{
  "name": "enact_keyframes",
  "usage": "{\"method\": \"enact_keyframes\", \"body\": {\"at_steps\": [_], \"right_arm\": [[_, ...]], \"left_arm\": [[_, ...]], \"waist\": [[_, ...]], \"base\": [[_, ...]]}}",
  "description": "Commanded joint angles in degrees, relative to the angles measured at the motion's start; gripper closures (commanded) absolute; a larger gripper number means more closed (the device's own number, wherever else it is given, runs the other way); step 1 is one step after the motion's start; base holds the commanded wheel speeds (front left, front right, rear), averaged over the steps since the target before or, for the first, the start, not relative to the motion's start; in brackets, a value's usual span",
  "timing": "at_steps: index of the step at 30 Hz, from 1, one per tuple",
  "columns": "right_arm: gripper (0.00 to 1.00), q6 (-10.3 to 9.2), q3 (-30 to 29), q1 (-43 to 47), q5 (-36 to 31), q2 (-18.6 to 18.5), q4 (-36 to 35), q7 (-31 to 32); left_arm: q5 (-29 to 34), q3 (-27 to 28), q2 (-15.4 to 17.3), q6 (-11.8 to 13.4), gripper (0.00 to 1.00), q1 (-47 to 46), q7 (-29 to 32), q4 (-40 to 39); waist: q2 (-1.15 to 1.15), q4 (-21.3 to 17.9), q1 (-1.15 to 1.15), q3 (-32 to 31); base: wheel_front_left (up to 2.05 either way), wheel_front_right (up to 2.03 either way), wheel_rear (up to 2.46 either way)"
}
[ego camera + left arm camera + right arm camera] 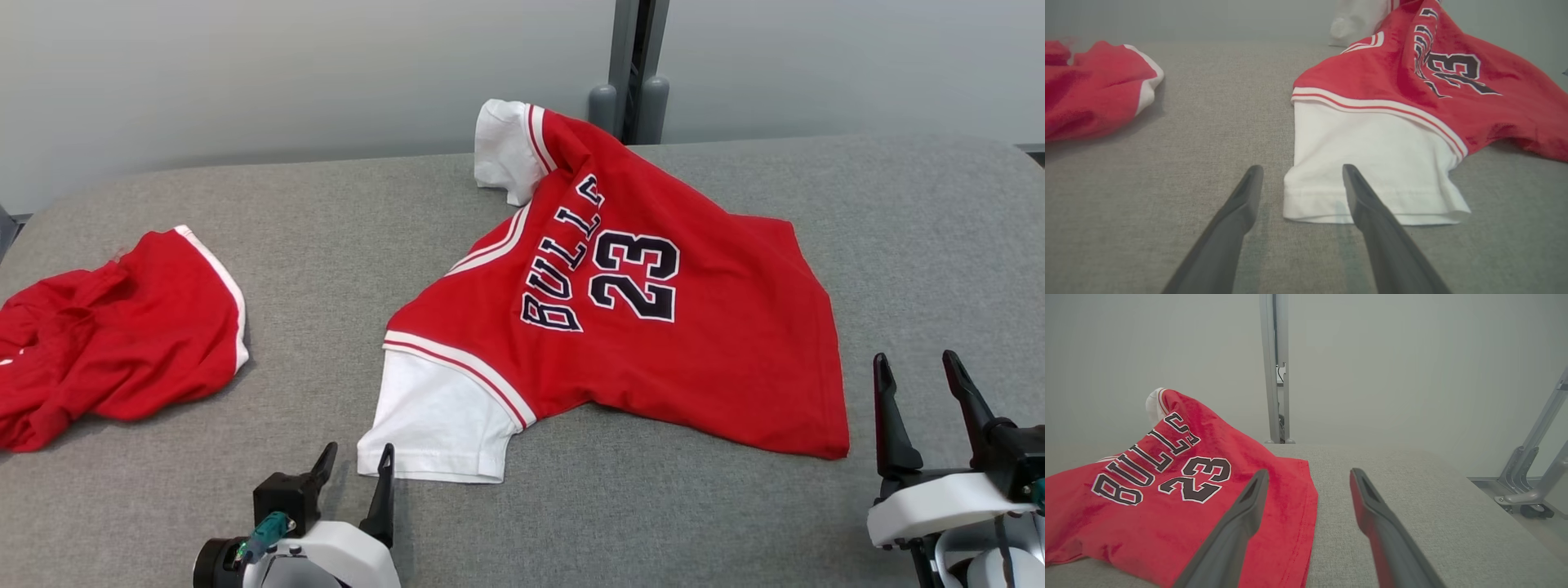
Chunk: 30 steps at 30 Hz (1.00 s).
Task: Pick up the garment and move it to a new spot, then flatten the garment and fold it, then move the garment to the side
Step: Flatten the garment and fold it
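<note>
Red shirt (710,359) with white short sleeves and red-and-white striped trim; spread loosely near the middle of the grey padded surface (326,220), one sleeve (441,416) flat toward the front edge, the other humped up toward the back edge.

Handling, as judged: light, soft, limp; no stiffness to keep shape, so likely to sag and bunch when lifted; not fragile, not slippery against the woven covering. Best held at two points well apart, such as the near sleeve's shoulder seam and the hem corner toward the front right, so as to hang open rather than ball up.

Writing: "BULLS" arched over "23", black with white outline, running sideways in the head view. No maker's label legible.

Left claw (357,451): fingers spread wide, empty, at the near sleeve's cuff; contact not certain.

Right claw (915,359): fingers spread wide, empty, just beside the hem, toward the front right.

Second red garment (122,343), white-trimmed, crumpled at the left edge.

Grey post (641,65) behind the back edge.
</note>
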Motion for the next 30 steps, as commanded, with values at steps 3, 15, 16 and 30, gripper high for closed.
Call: {"method": "enact_keyframes", "body": {"at_steps": [3, 15, 16, 30], "right_arm": [[0.0, -0.01, -1.19, -0.36, -0.66, -0.15, 0.51, -0.31], [0.0, -0.01, -2.52, -0.89, 0.27, -0.13, 3.37, -0.31], [0.0, -0.01, -2.57, -0.91, 0.32, -0.14, 3.45, -0.31], [0.0, -0.01, -2.82, -0.69, 6.23, -0.16, 13.63, -0.31]], "left_arm": [[-1.55, -0.18, 0.25, 0.46, 0.0, -2.36, 0.02, 2.82], [-4.83, -3.31, 0.27, -0.48, 0.0, -5.68, 0.03, 11.19], [-4.95, -3.47, 0.26, -0.51, 0.0, -5.81, 0.03, 11.4], [-5.15, -1.67, 0.29, -3.17, 1.0, -2.94, 0.02, 1.13]], "waist": [[0.0, -0.62, 0.0, 0.91], [0.0, -1.36, 0.0, 1.62], [0.0, -1.34, 0.0, 1.59], [0.0, 1.52, 0.0, 0.54]], "base": [[0.0, 0.0, 0.0], [0.0, 0.0, 0.0], [0.0, 0.0, 0.0], [0.0, 0.0, 0.0]]}}
